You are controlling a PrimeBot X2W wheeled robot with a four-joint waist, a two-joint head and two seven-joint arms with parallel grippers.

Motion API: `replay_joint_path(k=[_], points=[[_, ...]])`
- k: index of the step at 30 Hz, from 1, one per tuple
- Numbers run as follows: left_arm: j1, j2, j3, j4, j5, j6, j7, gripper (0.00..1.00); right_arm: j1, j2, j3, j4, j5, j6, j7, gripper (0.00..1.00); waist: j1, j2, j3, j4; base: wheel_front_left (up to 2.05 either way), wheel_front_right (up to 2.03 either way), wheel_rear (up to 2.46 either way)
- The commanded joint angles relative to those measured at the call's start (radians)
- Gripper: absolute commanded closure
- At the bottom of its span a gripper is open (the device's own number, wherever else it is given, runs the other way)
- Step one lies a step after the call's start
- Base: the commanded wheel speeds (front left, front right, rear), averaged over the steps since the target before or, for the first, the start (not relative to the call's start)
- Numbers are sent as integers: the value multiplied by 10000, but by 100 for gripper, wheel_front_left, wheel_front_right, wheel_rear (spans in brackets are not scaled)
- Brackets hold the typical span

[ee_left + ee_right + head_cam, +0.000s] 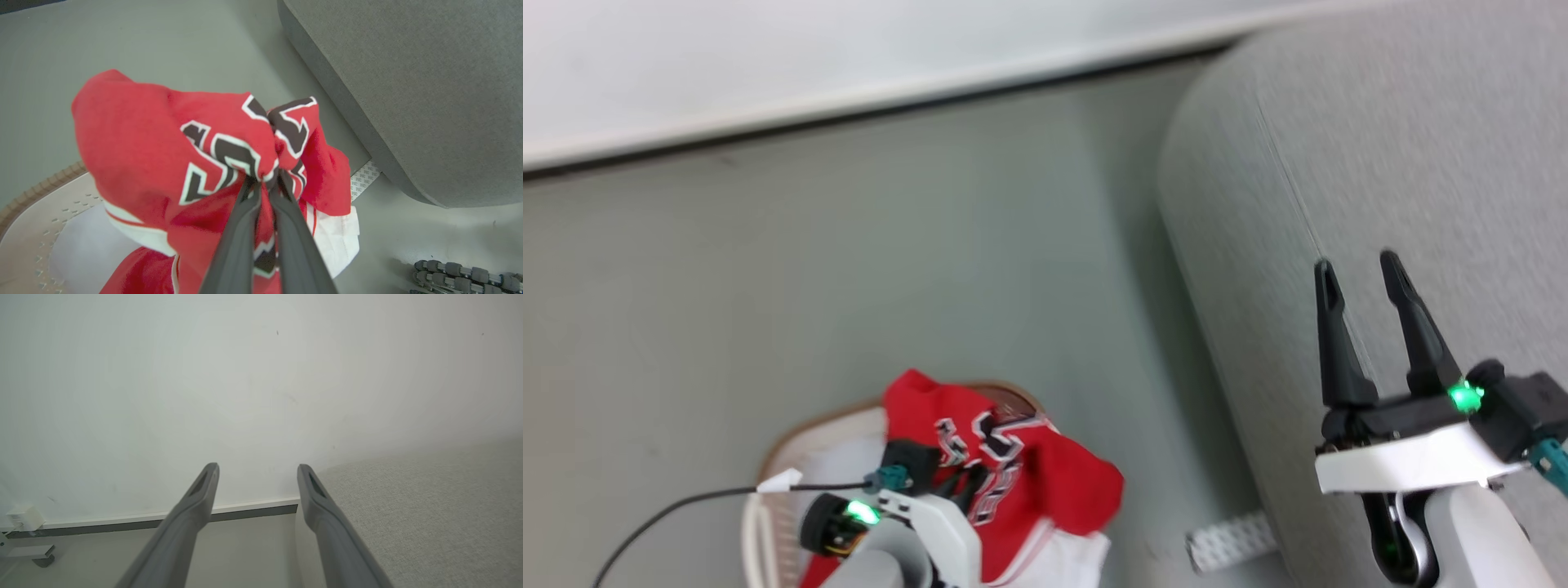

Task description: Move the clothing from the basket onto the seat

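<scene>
Grey-green floor under the basket, the seat and a white perforated strip.

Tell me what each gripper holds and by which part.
The left gripper is shut on the red jersey, pinching a bunched fold in its black-and-white lettering. The right gripper is open near the seat and holds nothing.

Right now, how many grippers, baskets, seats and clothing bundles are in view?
Grippers: 2, left gripper and right gripper
Basket: 1
Seat: 1
Red clothing bundle: 1, pinched by the left gripper
Total: 5
</scene>
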Motion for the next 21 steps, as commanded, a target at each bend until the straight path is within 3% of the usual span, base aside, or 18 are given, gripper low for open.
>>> replay_joint_path(k=[1,8,13,21], points=[[232,36,-246,-273,-395,25,-157,100,274,-62,-98,69,-63,-21,7,0,2,0,-1106,914,0,0,0],[580,33,-922,-1629,-1884,22,-360,100,939,-244,-270,257,10,-21,9,0,2,0,-2412,1895,0,0,0],[573,127,-432,-3132,-2577,22,-376,100,1250,-286,-203,305,63,-21,9,0,2,0,-3017,2391,0,0,0],[355,382,63,-5128,-2747,133,-367,100,1525,-269,320,431,241,-21,9,0,2,0,-3486,2884,0,0,0]])
